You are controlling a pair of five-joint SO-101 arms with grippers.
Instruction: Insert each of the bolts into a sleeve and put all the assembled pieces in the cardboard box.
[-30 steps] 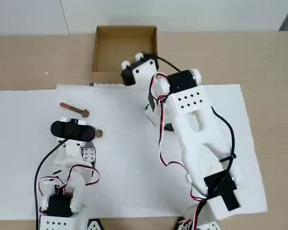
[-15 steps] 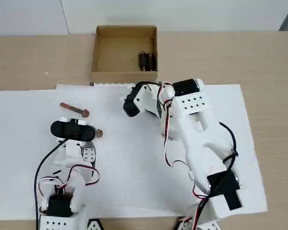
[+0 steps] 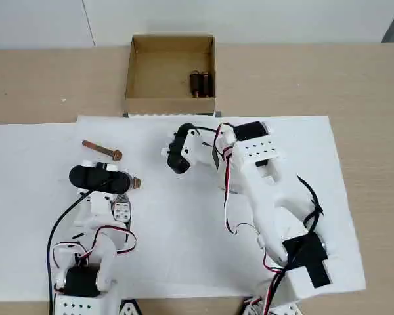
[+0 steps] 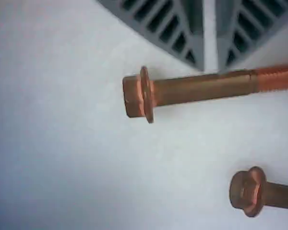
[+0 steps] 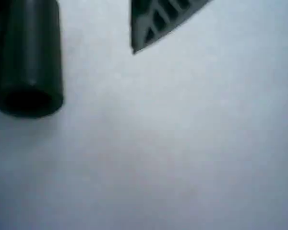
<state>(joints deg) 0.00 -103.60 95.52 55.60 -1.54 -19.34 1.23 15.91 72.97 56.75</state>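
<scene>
The cardboard box [image 3: 139, 72] stands at the table's far edge with two assembled bolt-and-sleeve pieces [image 3: 199, 83] inside near its right wall. Two copper bolts lie on the white paper: a long bolt [image 3: 102, 149] [image 4: 192, 91] and a second bolt [image 3: 136, 183] [image 4: 252, 190] showing mostly its head. My left gripper [image 4: 210, 67] hovers just over the long bolt's shank, jaws nearly together and empty. My right gripper [image 3: 181, 149] hangs over the paper just short of the box. One of its fingers [image 5: 163, 19] shows beside a black sleeve [image 5: 29, 57] lying on the paper, and nothing is held.
White paper [image 3: 164, 243] covers the near half of the wooden table [image 3: 354, 79]. The right arm [image 3: 269, 190] stretches across the paper's right half. The left arm [image 3: 95, 216] stands at the near left.
The right gripper has pulled back from the box to above the paper, leaving the assembled pieces inside the box. The left arm and both bolts have stayed put.
</scene>
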